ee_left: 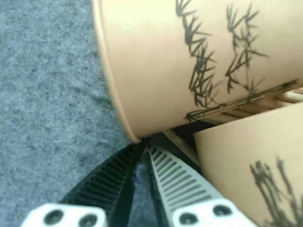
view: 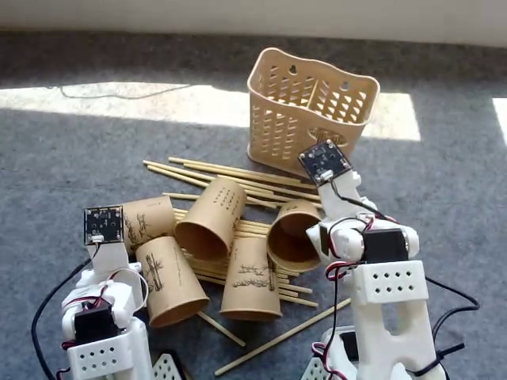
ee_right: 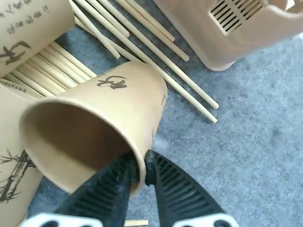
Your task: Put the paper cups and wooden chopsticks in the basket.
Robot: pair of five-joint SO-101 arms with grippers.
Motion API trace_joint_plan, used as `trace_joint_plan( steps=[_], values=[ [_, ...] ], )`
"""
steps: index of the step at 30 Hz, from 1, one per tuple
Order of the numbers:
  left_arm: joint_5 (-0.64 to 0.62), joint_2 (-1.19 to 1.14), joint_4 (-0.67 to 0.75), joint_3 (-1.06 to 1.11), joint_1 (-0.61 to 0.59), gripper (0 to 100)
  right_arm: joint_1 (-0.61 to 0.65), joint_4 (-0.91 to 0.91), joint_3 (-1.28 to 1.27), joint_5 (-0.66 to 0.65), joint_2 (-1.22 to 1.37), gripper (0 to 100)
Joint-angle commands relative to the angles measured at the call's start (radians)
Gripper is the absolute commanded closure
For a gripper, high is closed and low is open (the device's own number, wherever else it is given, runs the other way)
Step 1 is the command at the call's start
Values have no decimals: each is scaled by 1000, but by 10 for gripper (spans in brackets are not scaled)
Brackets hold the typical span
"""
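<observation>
At the right edge of the heap, the right claw (ee_right: 139, 163) is clenched on the rim of the held cup (ee_right: 94, 123), with one finger inside the mouth and one outside. This paper cup lies on its side over the wooden chopsticks (ee_right: 156, 52), near the basket (ee_right: 236, 33), which stands upright on the grey carpet (ee_right: 246, 132). The left claw (ee_left: 142, 147) has its fingers drawn nearly together with nothing seen between them. Its tips sit right at the rim of the leftmost cup (ee_left: 189, 61), also on its side. Three more cups (view: 210, 218) lie between those two, across the scattered chopsticks.
</observation>
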State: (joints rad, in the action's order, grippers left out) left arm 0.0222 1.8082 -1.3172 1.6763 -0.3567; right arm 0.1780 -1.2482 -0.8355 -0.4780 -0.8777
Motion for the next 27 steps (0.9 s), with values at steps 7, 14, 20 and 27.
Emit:
trace_joint_plan(
  steps=[7,14,20,27],
  values=[
    [2,-2,-8,21,-2,993,10,-84,114,84,-16,993],
    [2,-2,-8,21,-2,993,8,-248,340,137,-15,993],
    [2,-2,-8,21,-2,993,8,-300,529,212,-5,993],
    [2,-2,-8,21,-2,993,10,-292,684,282,-5,993]
  ],
)
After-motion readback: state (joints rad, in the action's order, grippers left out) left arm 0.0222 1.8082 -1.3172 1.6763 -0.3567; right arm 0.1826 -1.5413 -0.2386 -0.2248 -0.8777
